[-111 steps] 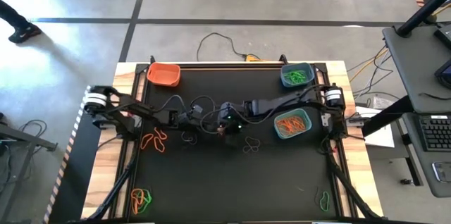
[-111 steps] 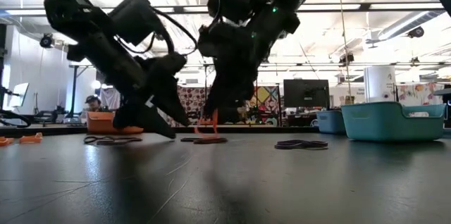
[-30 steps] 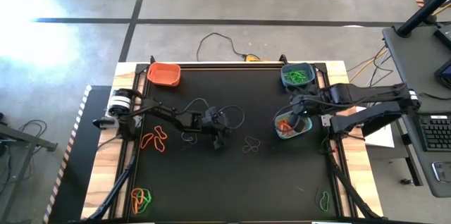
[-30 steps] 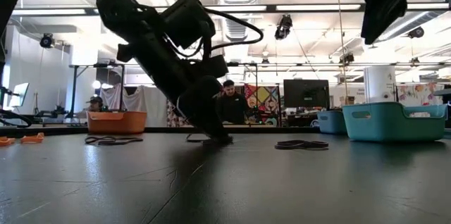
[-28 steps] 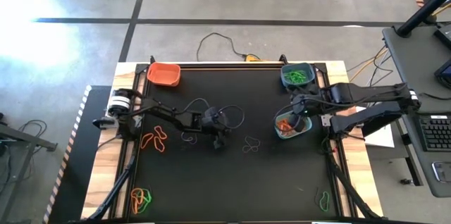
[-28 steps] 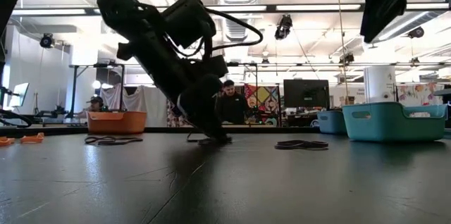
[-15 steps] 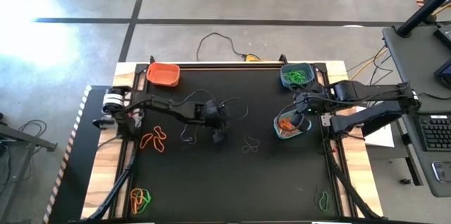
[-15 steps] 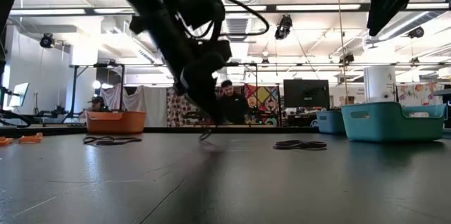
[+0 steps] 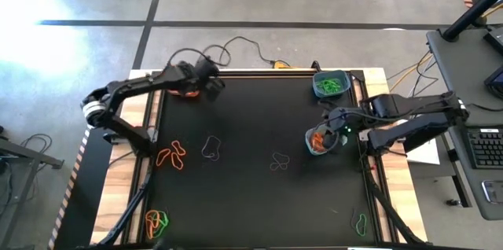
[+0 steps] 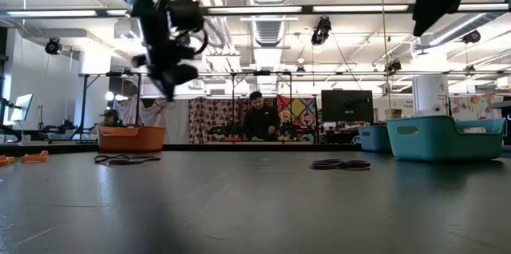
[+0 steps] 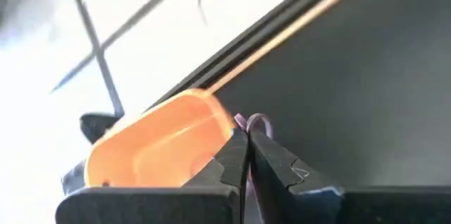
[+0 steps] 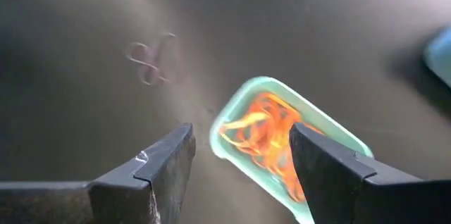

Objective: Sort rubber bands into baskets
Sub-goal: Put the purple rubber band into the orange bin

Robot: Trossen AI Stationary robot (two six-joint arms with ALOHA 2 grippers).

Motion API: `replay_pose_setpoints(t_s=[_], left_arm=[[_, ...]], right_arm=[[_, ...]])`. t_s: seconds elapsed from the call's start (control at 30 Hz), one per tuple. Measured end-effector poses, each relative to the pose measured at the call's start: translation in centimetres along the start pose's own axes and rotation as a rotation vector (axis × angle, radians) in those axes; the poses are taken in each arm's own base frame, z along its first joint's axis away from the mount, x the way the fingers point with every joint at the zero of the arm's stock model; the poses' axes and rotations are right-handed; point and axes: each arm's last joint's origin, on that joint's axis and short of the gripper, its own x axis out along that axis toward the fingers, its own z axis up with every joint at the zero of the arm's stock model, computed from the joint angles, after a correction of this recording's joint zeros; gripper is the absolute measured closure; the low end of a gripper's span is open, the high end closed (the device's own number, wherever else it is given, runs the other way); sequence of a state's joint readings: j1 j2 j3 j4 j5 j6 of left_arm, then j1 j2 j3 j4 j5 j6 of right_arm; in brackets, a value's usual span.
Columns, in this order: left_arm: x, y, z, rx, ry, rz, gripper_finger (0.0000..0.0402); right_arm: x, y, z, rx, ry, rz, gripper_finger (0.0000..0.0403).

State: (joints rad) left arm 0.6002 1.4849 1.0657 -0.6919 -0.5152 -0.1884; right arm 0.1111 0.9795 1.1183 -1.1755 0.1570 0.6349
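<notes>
Left gripper pinched shut on a thin dark rubber band beside the orange basket: best centred over the bowl before release; right gripper, jaws wide and empty, above the teal basket of orange bands.

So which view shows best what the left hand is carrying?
The left wrist view: the shut left hand pinches a thin dark rubber band beside the orange basket. The high view shows only that hand at the basket; low and right wrist views don't show the band.
</notes>
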Motion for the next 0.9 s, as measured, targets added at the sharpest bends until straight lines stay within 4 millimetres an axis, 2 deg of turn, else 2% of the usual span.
replay_pose_setpoints(t_s=[0.23,0.5,0.73,0.9], left_arm=[[4.0,3.3,-0.4,-0.164,0.153,0.095,0.0402],[8.1,6.1,-1.4,-0.214,0.291,0.166,0.0401],[10.3,6.9,-1.9,-0.226,0.345,0.186,0.0399],[11.2,6.8,-2.0,-0.176,0.361,0.178,0.0366]], right_arm=[[1.1,2.9,-0.4,0.019,-0.071,0.136,0.018],[1.1,7.0,-3.0,0.103,-0.006,0.247,0.019],[2.2,10.2,-5.3,0.173,-0.02,0.214,0.0193],[2.9,11.9,-5.6,0.197,0.006,0.192,0.0193]])
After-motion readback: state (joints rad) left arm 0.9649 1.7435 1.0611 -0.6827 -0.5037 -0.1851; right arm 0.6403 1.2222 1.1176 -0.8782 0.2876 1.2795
